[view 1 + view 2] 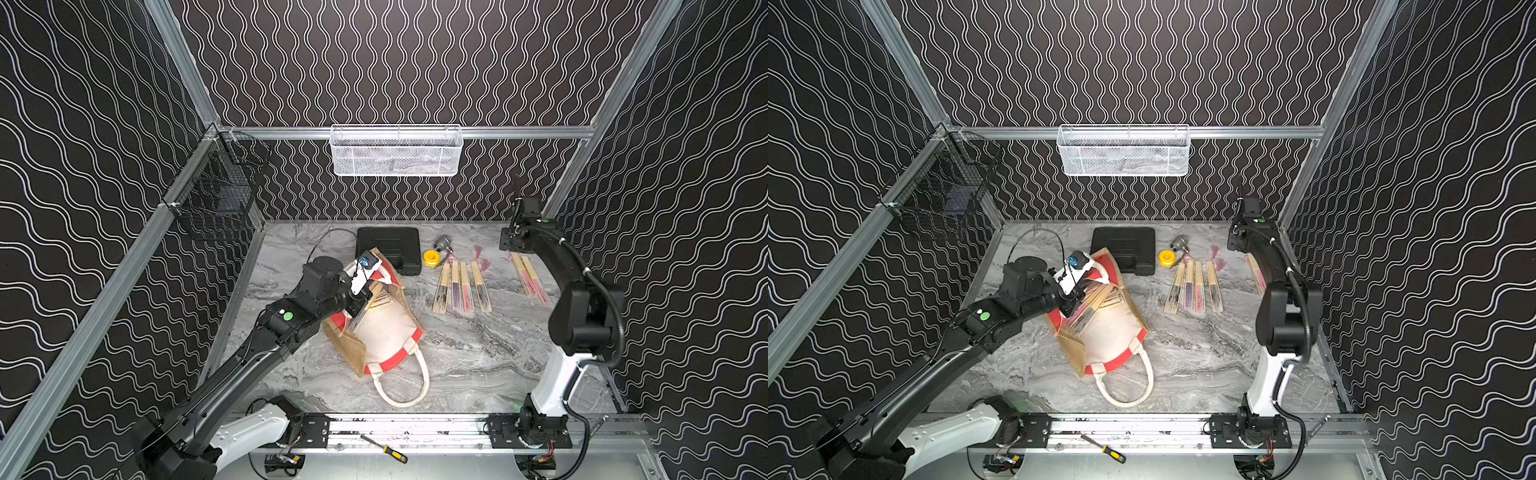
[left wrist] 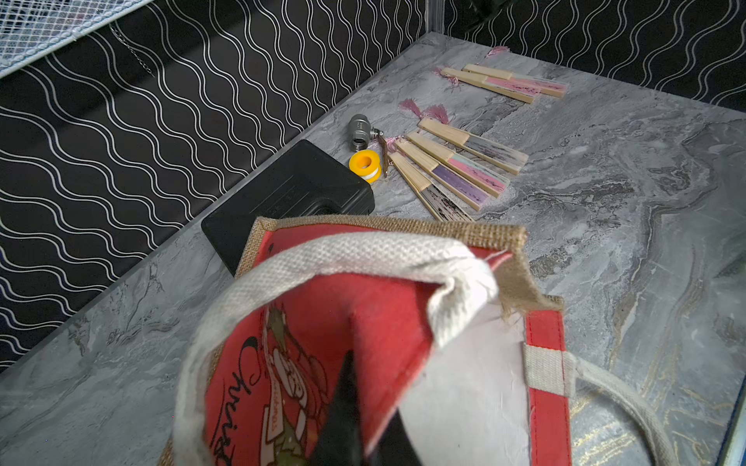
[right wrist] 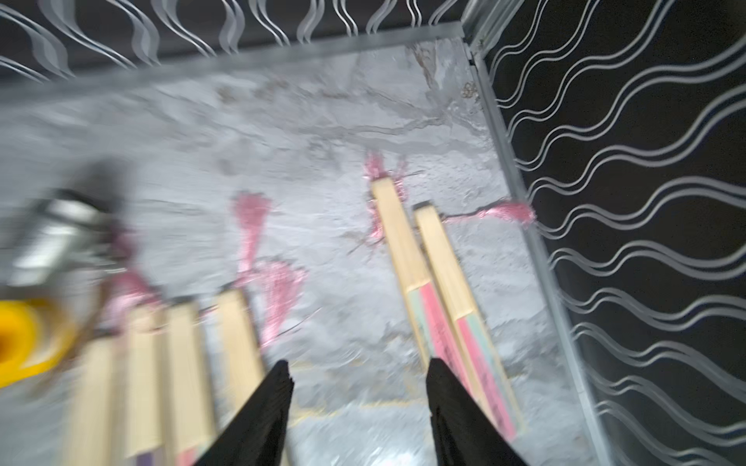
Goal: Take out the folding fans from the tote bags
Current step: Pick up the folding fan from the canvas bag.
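My left gripper [image 2: 355, 385] is pinched shut on the tote bag [image 1: 390, 332], with folding fans [image 1: 376, 301] lying diagonally inside it. My right gripper [image 3: 357, 369] hangs open and empty over the table [image 1: 457, 365]. There six more fans [image 1: 457, 286] lie lengthwise, tassels toward the back wall [image 1: 395, 199].

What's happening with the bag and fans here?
The left gripper is shut on the tote bag at its red panel; several fans show inside it. Six folding fans lie on the table, four together and two nearer the wall. The right gripper hovers open and empty over them.
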Available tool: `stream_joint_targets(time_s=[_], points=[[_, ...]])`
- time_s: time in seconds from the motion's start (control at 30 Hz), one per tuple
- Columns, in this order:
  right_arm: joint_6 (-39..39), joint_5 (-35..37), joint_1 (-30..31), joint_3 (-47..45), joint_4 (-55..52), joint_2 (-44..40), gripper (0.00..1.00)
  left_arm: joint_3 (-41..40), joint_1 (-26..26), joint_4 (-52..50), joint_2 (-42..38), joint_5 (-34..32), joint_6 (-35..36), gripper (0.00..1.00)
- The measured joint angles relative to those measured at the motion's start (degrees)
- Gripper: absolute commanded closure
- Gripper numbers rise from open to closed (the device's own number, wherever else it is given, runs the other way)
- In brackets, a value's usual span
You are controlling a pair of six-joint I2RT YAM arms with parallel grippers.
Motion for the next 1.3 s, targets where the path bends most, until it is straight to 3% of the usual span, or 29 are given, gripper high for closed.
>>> stream_joint_targets(time_s=[0.27, 0.4, 0.8, 1.13, 1.3], points=[[19.5, -19.8, 1.4, -24.8, 12.9, -26.6, 0.47, 0.0, -0.2, -0.2, -0.2, 0.0, 0.0, 1.00], [27.3, -27.2, 10.2, -38.1, 22.3, -39.6, 0.46, 0.0, -0.3, -0.2, -0.5, 0.0, 0.0, 1.00], [40.8, -28.4, 31.7, -53.4, 32.0, -54.7, 0.50, 0.0, -0.4, -0.2, -0.1, 0.0, 0.0, 1.00], [47.4, -27.5, 36.7, -55.7, 33.2, -61.0, 0.50, 0.1, -0.7, -0.2, 0.0, 0.0, -0.1, 1.00], [51.0, -27.3, 42.7, -58.2, 34.9, -60.6, 0.50, 0.1, -0.7, -0.2, 0.3, 0.0, 0.0, 1.00]])
